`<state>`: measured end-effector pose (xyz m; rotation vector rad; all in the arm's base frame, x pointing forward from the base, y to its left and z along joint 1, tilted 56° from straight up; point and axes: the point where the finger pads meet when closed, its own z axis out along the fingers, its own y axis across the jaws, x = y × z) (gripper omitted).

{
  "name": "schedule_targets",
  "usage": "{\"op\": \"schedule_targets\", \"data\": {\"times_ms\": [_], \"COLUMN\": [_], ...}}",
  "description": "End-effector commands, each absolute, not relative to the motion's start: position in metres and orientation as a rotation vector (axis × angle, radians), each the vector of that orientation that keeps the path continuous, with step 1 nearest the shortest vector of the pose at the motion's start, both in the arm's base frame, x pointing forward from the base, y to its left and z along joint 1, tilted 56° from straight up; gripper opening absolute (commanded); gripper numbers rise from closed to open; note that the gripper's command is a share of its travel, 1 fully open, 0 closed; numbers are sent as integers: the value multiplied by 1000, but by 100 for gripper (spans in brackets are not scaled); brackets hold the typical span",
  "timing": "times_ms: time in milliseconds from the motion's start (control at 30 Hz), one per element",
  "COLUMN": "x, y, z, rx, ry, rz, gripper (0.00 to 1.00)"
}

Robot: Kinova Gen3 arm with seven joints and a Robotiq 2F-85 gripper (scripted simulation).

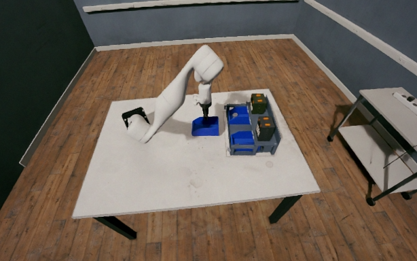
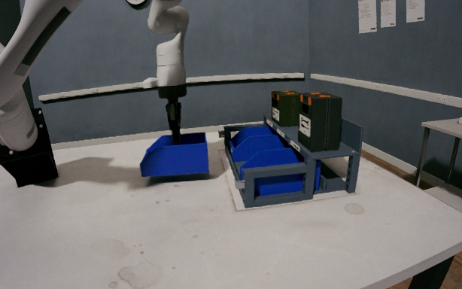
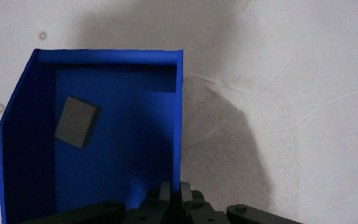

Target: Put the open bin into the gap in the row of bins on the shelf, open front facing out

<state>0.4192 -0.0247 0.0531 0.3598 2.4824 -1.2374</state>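
Observation:
The blue open bin (image 1: 206,130) (image 2: 177,161) (image 3: 115,115) hangs roughly level, a little above the table, with its low open front toward the arm's base. A grey block (image 3: 77,122) lies inside it. My gripper (image 1: 206,118) (image 2: 176,141) (image 3: 174,197) is shut on the bin's far side wall, one finger inside and one outside. The grey-blue shelf (image 2: 280,172) (image 1: 245,147) stands to the right of the bin. Blue bins (image 1: 239,115) (image 1: 242,137) stand in its lower level, with a gap between them. A light round part shows in the far one. The near one's contents cannot be made out.
The shelf's upper board (image 2: 287,135) is low over the bins' rear. Two dark green boxes (image 1: 259,103) (image 1: 265,129) (image 2: 284,108) (image 2: 320,122) stand on it. The shelf's front rail and end frame (image 2: 278,171) border the lower level. The white table (image 1: 153,177) extends around.

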Motion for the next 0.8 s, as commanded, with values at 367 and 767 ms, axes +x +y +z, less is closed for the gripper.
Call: {"op": "schedule_targets", "data": {"times_ms": [367,767], "x": [422,422], "y": [-20,-20], "z": [50,50], "rx": [357,357], "ry": [2482,2482], "rz": [-1234,-1234], "gripper": [10,10]}}
